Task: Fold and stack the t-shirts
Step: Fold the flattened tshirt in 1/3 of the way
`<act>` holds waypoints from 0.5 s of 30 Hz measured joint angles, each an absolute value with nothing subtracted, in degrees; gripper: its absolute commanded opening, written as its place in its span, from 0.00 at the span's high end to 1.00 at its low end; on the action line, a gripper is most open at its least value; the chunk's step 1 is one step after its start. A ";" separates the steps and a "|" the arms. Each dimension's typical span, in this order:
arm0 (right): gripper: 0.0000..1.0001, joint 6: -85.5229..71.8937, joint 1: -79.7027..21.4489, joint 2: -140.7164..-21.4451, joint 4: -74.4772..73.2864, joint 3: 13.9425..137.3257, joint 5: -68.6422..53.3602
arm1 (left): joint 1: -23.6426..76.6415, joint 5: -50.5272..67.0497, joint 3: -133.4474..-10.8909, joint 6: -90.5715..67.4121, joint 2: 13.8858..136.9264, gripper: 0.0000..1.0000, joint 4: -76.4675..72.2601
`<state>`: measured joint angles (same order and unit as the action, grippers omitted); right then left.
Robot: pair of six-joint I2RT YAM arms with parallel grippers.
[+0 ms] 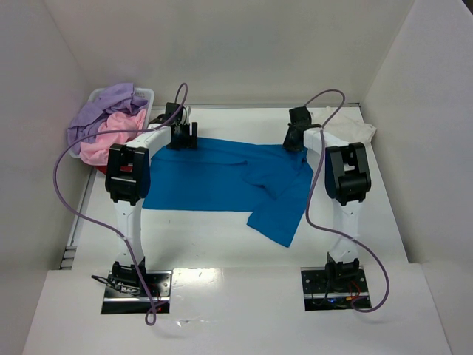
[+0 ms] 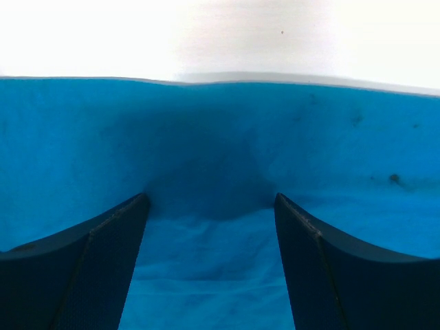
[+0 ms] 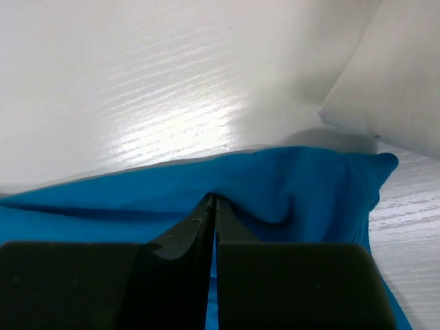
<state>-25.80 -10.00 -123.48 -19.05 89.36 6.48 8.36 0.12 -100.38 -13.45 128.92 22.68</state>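
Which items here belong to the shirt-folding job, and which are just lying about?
Job:
- blue t-shirt
- lavender t-shirt
- pink t-shirt
- white t-shirt
- left pincer, open over the blue one
- right pincer, shut on its edge

Lying about:
- white basket
- purple cables

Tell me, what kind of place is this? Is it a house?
Probably a robot lab's test booth, not a house: plain white walls box in a white table, a left arm and right arm are bolted at its edge, and a blue shirt lies spread for folding.
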 measured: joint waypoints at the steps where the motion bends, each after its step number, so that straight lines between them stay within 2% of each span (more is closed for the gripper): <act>1: 0.94 -25.80 -10.00 -123.85 -19.11 89.91 6.72 | 8.36 0.10 -100.38 -13.45 128.92 0.18 22.68; 15: 0.94 -25.82 -10.00 -131.44 -24.67 102.67 10.15 | 8.36 0.05 -100.07 -13.45 128.90 0.18 22.28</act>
<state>-25.82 -10.00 -131.44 -24.67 102.67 10.15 8.36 0.05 -100.07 -13.45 128.90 22.28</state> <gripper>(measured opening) 0.056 0.818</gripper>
